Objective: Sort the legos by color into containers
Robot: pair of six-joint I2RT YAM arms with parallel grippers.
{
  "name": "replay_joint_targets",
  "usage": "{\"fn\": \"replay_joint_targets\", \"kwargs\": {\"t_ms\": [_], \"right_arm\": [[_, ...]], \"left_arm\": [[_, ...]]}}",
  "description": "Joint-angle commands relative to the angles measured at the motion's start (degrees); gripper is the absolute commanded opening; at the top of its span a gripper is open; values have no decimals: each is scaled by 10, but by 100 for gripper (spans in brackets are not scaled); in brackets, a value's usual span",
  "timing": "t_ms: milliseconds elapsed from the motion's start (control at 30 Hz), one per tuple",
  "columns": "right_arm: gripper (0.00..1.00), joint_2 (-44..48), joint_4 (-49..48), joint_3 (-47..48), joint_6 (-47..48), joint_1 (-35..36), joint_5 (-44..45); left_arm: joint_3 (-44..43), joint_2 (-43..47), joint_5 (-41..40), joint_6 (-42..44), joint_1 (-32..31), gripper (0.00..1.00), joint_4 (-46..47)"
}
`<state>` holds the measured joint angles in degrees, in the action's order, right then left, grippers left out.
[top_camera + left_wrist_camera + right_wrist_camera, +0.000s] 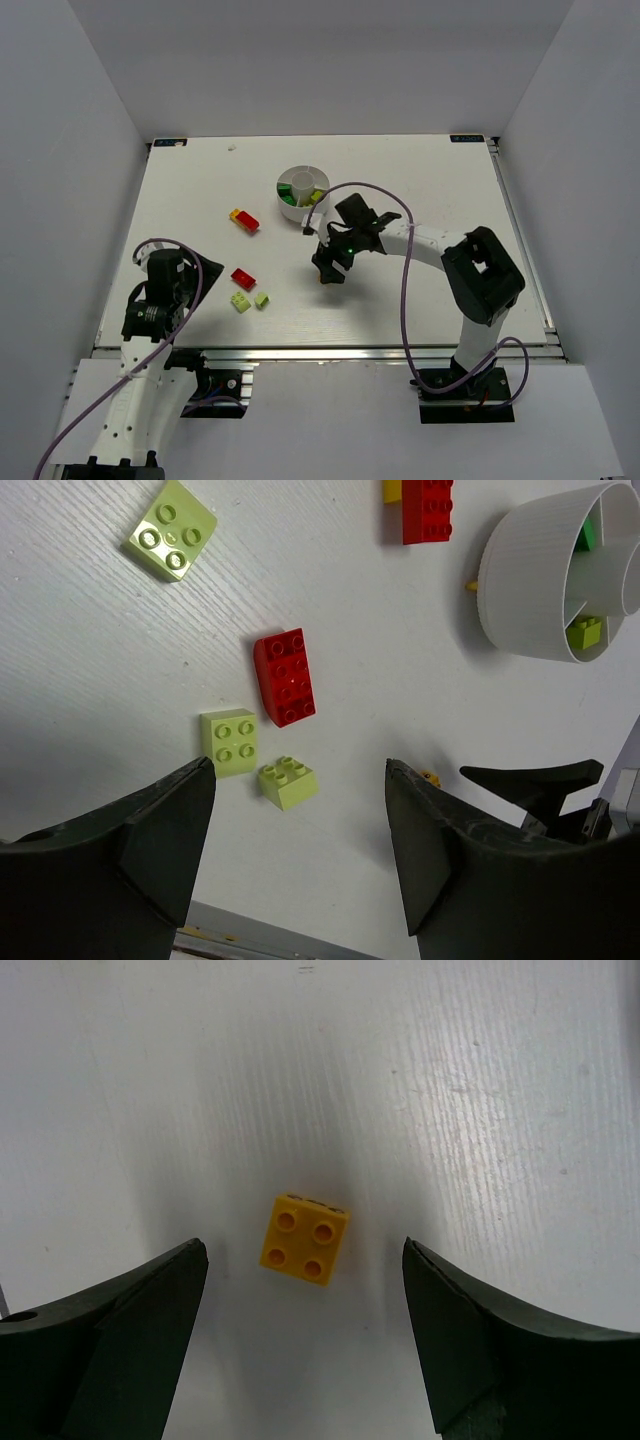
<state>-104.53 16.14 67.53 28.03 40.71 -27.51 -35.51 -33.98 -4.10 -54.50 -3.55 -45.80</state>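
A yellow lego (305,1238) lies studs up on the table, and my right gripper (304,1244) hangs open right over it, one finger on each side, not touching it. From above, this gripper (328,272) is just in front of the white round dish (288,205). The dish's wedge containers (530,590) hold a dark green brick (585,535) and a lime one (585,632). My left gripper (298,764) is open and empty at the near left. Ahead of it lie a red lego (286,676) and three lime legos (231,741) (288,782) (173,528).
A red brick joined to a yellow one (244,219) lies left of the dish. The table's front rail (330,352) runs in front of the lime bricks. The right arm's purple cable (404,290) loops over the table on the right.
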Motion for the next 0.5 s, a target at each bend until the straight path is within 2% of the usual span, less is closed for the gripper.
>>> {"fn": "replay_joint_targets", "kwargs": {"t_ms": [0, 233, 367, 467], "right_arm": [[83, -2, -7, 7, -15, 15, -4], [82, -21, -21, 9, -31, 35, 48], [79, -26, -30, 11, -33, 38, 78], [71, -26, -35, 7, -29, 38, 90]], "left_arm": [[2, 2, -5, -2, 1, 78, 12], [-2, -11, -3, 1, 2, 78, 22], [-3, -10, -4, 2, 1, 78, 19], [2, -5, -4, -3, 2, 78, 18]]}}
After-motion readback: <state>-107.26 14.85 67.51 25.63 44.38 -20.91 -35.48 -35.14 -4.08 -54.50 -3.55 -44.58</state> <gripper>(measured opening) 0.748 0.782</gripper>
